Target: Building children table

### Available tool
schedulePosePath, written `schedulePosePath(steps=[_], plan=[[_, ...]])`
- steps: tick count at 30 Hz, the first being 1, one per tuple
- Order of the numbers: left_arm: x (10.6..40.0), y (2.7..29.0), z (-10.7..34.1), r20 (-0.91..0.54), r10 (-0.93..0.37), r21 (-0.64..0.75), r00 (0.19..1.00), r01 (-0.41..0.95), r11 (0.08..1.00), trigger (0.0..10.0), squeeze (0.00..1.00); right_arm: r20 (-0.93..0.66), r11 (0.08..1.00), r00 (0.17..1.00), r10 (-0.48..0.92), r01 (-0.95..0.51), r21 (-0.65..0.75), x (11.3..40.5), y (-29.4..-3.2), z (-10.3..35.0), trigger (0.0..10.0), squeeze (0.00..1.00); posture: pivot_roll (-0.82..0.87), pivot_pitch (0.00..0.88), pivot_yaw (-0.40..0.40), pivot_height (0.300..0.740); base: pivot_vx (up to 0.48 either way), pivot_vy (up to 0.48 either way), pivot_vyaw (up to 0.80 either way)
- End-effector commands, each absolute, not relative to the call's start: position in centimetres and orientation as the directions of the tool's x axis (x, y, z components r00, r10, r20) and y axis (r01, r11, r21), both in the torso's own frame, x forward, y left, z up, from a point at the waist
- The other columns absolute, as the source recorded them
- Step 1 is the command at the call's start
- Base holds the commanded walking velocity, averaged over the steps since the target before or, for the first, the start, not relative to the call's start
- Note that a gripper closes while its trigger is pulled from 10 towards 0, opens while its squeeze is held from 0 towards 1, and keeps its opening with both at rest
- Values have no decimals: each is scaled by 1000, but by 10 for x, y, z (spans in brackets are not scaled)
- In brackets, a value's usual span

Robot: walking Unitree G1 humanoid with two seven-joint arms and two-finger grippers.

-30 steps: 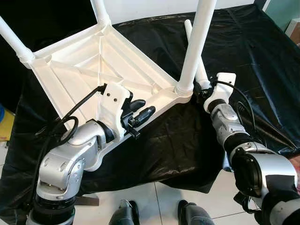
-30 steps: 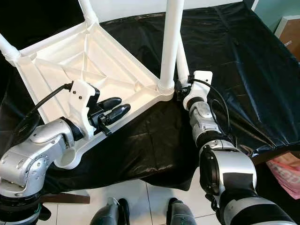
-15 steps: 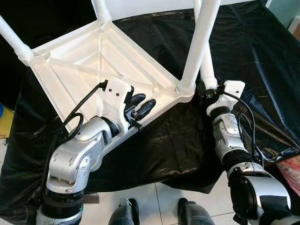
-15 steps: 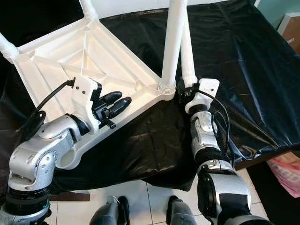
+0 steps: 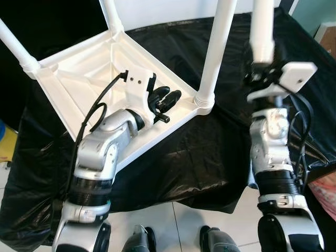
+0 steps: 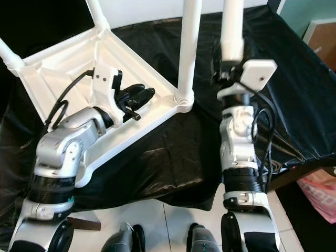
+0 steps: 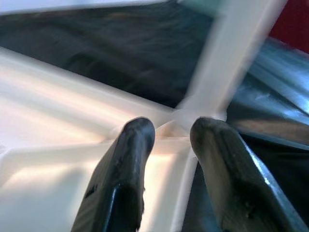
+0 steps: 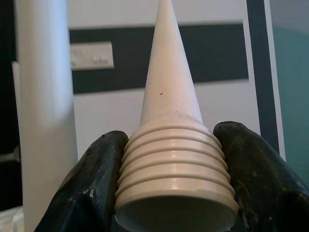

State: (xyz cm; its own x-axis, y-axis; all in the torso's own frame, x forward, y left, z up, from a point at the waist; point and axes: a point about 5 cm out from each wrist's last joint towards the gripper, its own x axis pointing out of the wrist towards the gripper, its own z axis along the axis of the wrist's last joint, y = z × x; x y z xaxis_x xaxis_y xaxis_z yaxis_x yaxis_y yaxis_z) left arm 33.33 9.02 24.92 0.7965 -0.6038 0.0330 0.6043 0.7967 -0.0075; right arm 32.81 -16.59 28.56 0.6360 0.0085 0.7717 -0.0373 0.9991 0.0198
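The upturned white tabletop lies on the black sheet, three legs screwed in. My left gripper rests inside its near rim, fingers slightly apart. My right gripper, right of the tabletop, clamps the threaded fourth leg upright.

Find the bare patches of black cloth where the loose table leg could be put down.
Free: black cloth between the tabletop's near edge and the right gripper's arm, and right of the held leg. Crowded: around the fitted leg, where the left gripper rests.
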Motion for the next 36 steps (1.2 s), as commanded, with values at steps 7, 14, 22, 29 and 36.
schedulePosePath(steps=[7,14,22,29,36], plan=[[357,99,243,-12,-491,-28,871,490,871,10000,0,915,995,399,63,-92,-29,294,-146,361,10000,0,-151,68,84,740,0,0,0],[363,100,249,45,-511,74,858,507,859,10000,0,923,972,333,191,-198,-129,286,-124,373,10000,0,-168,62,83,740,0,0,0],[380,112,248,30,-431,49,902,429,902,10000,0,871,926,362,331,-304,-225,288,-104,361,10000,0,-166,53,64,740,0,0,0],[387,130,250,21,-348,83,937,345,935,10000,0,771,871,449,451,-410,-271,297,-93,329,10000,0,-152,43,35,740,0,0,0],[386,145,236,-39,-272,122,961,275,954,10000,0,598,805,584,549,-561,-192,320,-99,273,10000,0,-117,40,2,740,0,0,0]])
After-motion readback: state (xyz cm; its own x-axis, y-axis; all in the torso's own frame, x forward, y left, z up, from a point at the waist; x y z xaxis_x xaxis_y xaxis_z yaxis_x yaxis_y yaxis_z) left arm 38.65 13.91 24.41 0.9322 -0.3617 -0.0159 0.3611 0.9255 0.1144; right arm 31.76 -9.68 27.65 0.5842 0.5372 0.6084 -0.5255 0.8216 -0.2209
